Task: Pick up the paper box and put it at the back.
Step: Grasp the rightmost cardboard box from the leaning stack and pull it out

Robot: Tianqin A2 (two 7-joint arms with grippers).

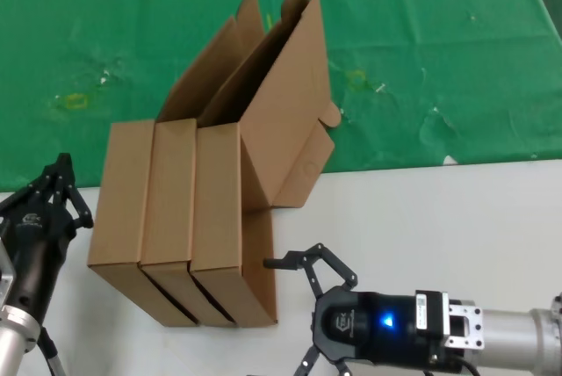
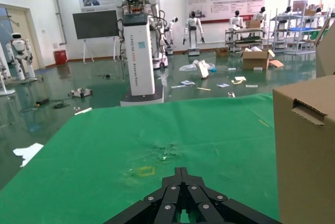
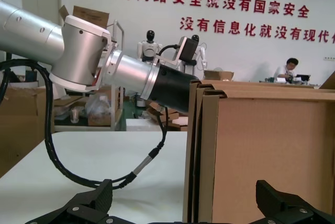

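Note:
Three alike brown paper boxes [image 1: 189,218] stand on edge side by side on the white tabletop, at the green cloth's front border. Their open lids [image 1: 272,86] lean back over the green cloth [image 1: 421,42], the back. My right gripper [image 1: 286,316] is open just right of the nearest box, pointing at its side; in the right wrist view its fingers [image 3: 99,199] spread on either side of the box edges [image 3: 209,156], not touching. My left gripper [image 1: 63,163] is shut and empty, left of the boxes; its wrist view shows its tips [image 2: 181,171] over the cloth and a box [image 2: 306,150] beside them.
White tabletop [image 1: 439,227] stretches to the right of the boxes and around the right arm. The cloth carries pale stains [image 1: 75,99] and specks [image 1: 378,86]. In the right wrist view, the left arm [image 3: 104,62] reaches across behind the boxes.

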